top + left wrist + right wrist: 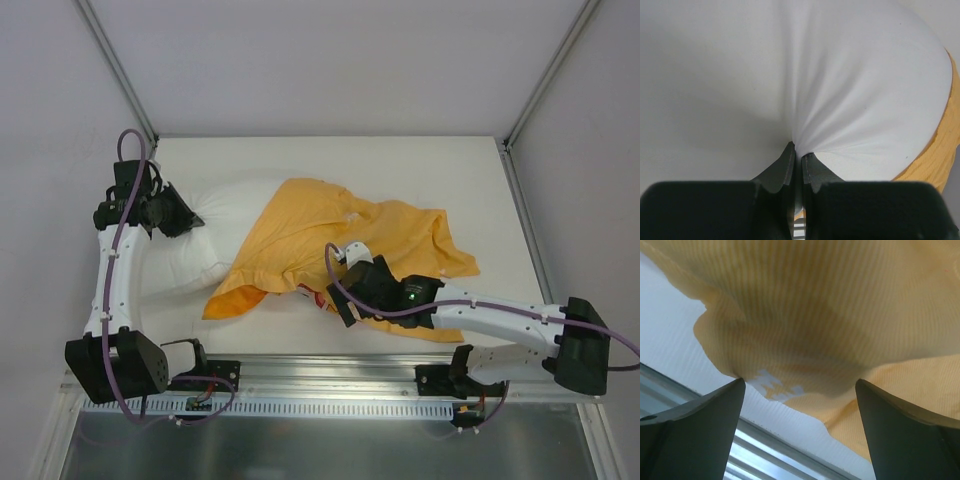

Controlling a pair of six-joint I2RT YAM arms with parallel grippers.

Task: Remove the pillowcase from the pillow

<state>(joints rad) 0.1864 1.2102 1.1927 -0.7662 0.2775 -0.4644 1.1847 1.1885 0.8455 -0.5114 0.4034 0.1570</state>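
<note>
Pillowcase: orange-yellow, crumpled mid-table over the right end of the white pillow; the pillow's left end is bare. White table, white walls, metal frame posts, aluminium rail along the near edge. Left gripper at the pillow's left end. Its wrist view shows fingers pressed together, pinching white pillow fabric, with an orange edge at far right. Right gripper at the pillowcase's near edge. Its wrist view shows fingers spread wide, ribbed orange cloth draped just ahead, not clamped.

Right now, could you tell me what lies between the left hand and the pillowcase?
Only bare white pillow: the left hand pinches its left end, and the pillowcase begins further right, as the top view shows.
</note>
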